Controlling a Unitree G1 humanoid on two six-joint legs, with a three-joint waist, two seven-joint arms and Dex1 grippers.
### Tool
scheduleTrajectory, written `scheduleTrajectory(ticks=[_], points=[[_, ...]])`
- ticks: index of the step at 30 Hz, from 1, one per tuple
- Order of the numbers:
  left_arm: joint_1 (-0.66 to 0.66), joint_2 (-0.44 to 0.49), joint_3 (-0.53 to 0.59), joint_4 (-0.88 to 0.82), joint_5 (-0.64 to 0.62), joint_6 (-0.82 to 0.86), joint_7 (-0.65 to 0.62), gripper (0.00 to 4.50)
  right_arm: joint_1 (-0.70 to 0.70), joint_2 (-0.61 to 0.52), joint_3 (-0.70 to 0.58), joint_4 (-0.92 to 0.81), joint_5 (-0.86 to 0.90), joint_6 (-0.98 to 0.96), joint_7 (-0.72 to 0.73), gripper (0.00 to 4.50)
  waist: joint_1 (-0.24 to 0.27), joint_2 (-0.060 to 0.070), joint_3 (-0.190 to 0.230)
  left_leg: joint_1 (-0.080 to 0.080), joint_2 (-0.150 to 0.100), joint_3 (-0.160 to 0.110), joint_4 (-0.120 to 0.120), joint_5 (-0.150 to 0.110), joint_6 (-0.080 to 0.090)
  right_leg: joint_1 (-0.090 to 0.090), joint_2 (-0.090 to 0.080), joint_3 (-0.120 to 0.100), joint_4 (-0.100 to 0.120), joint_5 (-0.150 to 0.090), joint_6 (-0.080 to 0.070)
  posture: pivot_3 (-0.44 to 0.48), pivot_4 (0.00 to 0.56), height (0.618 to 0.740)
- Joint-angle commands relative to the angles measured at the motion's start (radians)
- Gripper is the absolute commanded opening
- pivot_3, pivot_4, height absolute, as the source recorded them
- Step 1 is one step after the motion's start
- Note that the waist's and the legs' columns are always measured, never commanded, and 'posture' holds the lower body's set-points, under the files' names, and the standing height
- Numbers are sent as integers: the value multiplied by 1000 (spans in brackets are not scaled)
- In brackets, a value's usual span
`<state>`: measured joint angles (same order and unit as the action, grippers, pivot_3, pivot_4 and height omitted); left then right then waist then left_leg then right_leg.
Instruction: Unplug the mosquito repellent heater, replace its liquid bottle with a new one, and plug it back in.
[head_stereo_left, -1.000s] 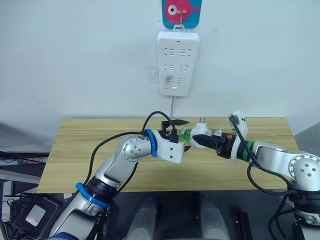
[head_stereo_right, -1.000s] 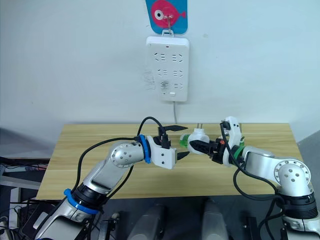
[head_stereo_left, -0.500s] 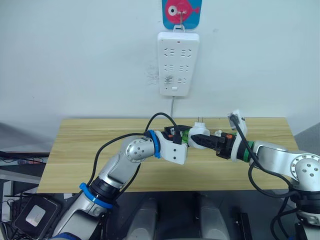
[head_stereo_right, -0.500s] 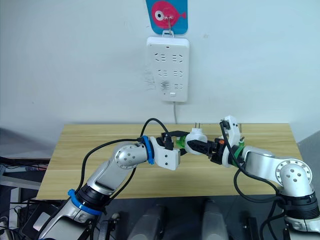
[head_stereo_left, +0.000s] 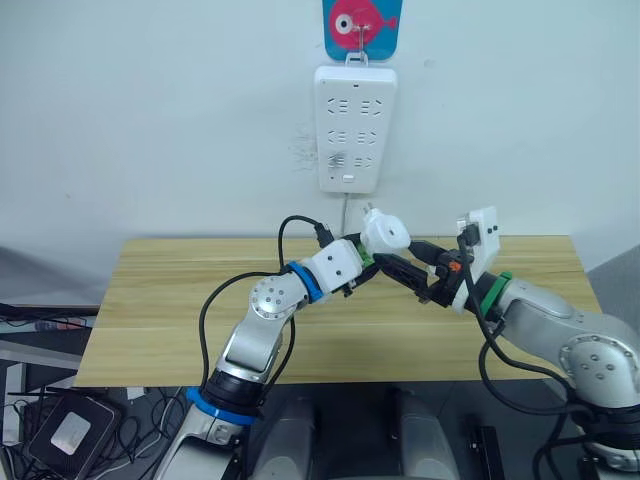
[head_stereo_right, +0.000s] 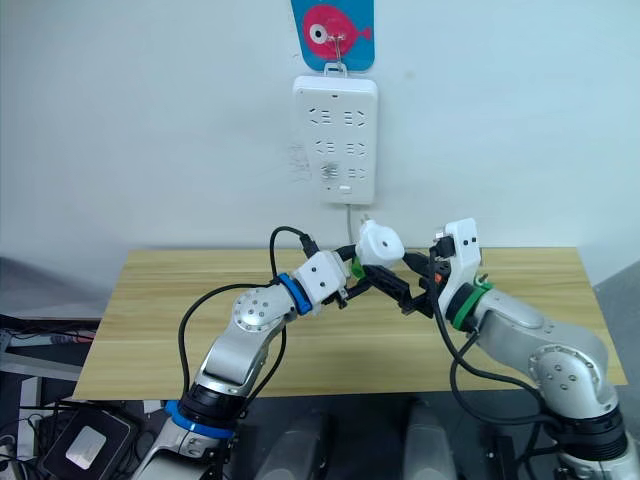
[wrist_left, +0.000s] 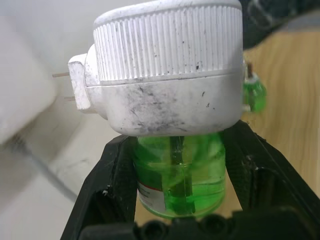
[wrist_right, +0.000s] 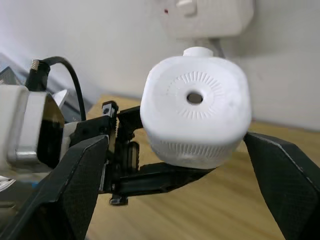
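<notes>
A: From the head views, what do we have now?

B: The heater (head_stereo_left: 384, 233) is up in the air above the table's (head_stereo_left: 150, 310) back edge, below the socket strip (head_stereo_left: 355, 125), unplugged. A second ago it sat lower, in the right gripper (head_stereo_left: 398, 270), with the left gripper (head_stereo_left: 362, 262) gaping wide and apart from it. Half a second ago the left one had come in to meet it. Now the left gripper alone holds it.

A: And what does that mean for us?

B: We judge the bottle swap is under way: one gripper holds the bottle, ready to unscrew or pull it from the heater.

A: The left wrist view?

B: Our left fingers (wrist_left: 112, 180) are clamped narrow on the green bottle (wrist_left: 179, 180), which is seated under the heater's ribbed white body; its two prongs stick out to one side. A second green bottle (wrist_left: 253, 93) stands behind on the table, likely the new one.

A: The right wrist view?

B: We see the heater face with its round hole between the right fingers (wrist_right: 70, 185), which stand wide on either side without touching it. So the right gripper has let go, and the left alone carries heater and bottle.

A: Risk?

B: With nothing gripping the body, we can't twist the bottle off yet.
</notes>
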<state>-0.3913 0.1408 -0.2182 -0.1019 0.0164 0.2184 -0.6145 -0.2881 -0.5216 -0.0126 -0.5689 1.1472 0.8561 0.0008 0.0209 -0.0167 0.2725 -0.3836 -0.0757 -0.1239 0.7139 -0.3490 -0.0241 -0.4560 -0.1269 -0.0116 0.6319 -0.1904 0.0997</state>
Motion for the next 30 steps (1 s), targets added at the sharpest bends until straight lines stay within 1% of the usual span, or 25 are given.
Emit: scheduleTrajectory(ticks=[1, 8, 12, 15, 16, 18, 20, 27, 29, 30], points=[[4, -33, 11, -78, -59, 43, 29, 2247, -17, 45, 13, -49, -68, -54, 12, 4500, 0, 0, -4, 0, 0, 0, 0, 0, 0, 0, 0, 0, 0, 0, 0, 42, 230, 740], [22, -56, 5, -137, -122, 129, 65, 2247, -61, 165, 32, -21, -175, -95, -9, 4500, -4, 1, -8, 1, 0, 0, 0, 0, 0, 0, 0, 0, 0, 0, 0, 47, 222, 740], [30, -64, 8, -152, -139, 159, 91, 2247, -81, 215, 33, -1, -222, -103, -9, 4500, -4, 2, -10, 1, 0, 0, 0, 0, 0, 0, 0, 1, 0, 0, 0, 53, 220, 740], [30, -66, 5, -165, -151, 174, 101, 2247, -85, 231, 35, 7, -243, -96, 4, 4500, -4, 2, -10, 1, 0, 0, -1, 0, 0, 0, 0, 1, 0, 0, 0, 56, 219, 740], [29, -67, 4, -166, -153, 177, 104, 2247, -84, 231, 38, 9, -252, -92, 12, 4150, -4, 2, -10, 1, 0, 0, -1, 0, 0, 0, 0, 1, 0, 0, 0, 57, 220, 740], [24, -67, 1, -167, -158, 182, 109, 2247, -79, 233, 39, 10, -257, -83, 19, 3637, -4, 3, -11, 1, 0, 0, -1, 0, 0, 0, 0, 1, 0, 0, 0, 58, 222, 740], [19, -68, 0, -170, -160, 185, 111, 2247, -76, 235, 41, 8, -258, -72, 26, 2945, -4, 3, -11, 1, 0, 0, -1, 0, 0, 0, 0, 1, 0, 0, 0, 57, 223, 740], [19, -70, -12, -174, -162, 182, 114, 2247, -83, 245, 30, 15, -268, -66, 32, 2931, -4, 3, -11, 1, 0, 0, -1, 0, 0, 0, 0, 1, 0, 0, 0, 57, 226, 740], [23, -69, 0, -176, -170, 180, 115, 2995, -88, 247, 22, 23, -280, -74, 33, 2931, -5, 3, -11, 1, 0, 0, -1, 0, 0, 0, 0, 1, 0, 0, 0, 56, 226, 740], [28, -61, 4, -180, -177, 180, 106, 3271, -90, 246, 16, 26, -287, -78, 35, 2931, -5, 3, -11, 1, 0, 0, -1, 0, 0, 0, 0, 1, 0, 0, 0, 56, 227, 740]])
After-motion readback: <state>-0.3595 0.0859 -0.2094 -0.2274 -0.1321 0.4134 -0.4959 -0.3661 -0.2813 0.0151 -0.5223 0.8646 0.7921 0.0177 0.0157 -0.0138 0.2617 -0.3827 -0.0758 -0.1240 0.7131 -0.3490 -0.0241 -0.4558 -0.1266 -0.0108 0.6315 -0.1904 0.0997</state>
